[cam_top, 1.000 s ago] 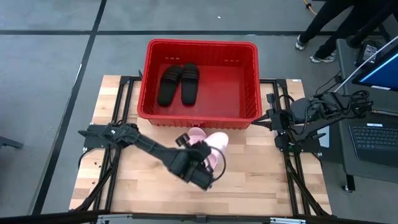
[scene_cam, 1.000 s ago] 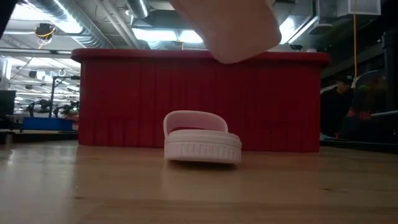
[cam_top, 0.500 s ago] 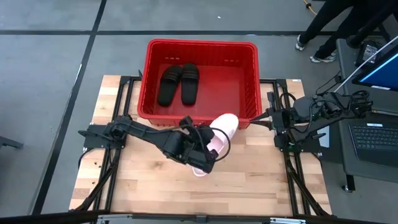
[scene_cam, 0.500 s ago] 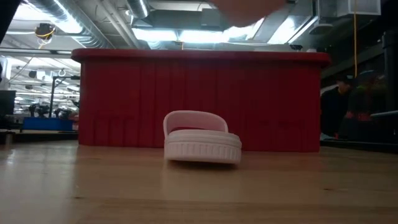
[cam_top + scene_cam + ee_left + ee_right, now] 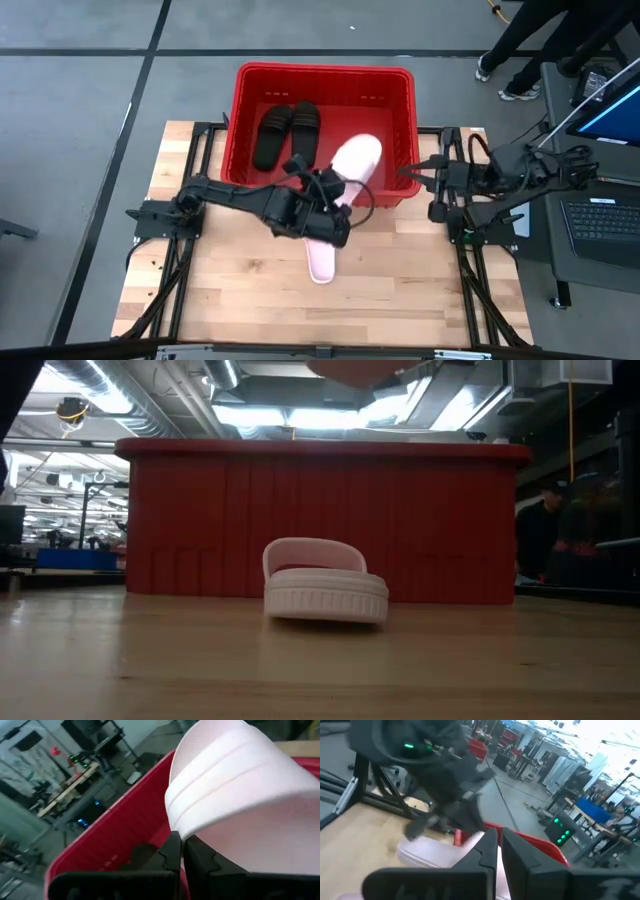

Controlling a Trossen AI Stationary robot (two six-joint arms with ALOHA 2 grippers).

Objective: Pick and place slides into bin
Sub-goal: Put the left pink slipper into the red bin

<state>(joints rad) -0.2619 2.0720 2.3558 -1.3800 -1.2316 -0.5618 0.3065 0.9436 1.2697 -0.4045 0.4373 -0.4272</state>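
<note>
Carrying pink slide [image 5: 355, 162] farther over bin [image 5: 400, 90]

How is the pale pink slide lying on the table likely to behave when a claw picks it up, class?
The pink slide on the table probably keeps its shape: its strap arches up unsupported. It looks light, since the left claw holds its twin by one edge over the bin. Flat-soled, it shouldn't roll.

A bright red is shown by the ribbed bin [image 5: 399, 130], black by the two slides [image 5: 286, 132] inside it, pale pink by the lifted slide [image 5: 356, 166] and the one [image 5: 321, 260] on the light wooden table [image 5: 240, 285].
</note>
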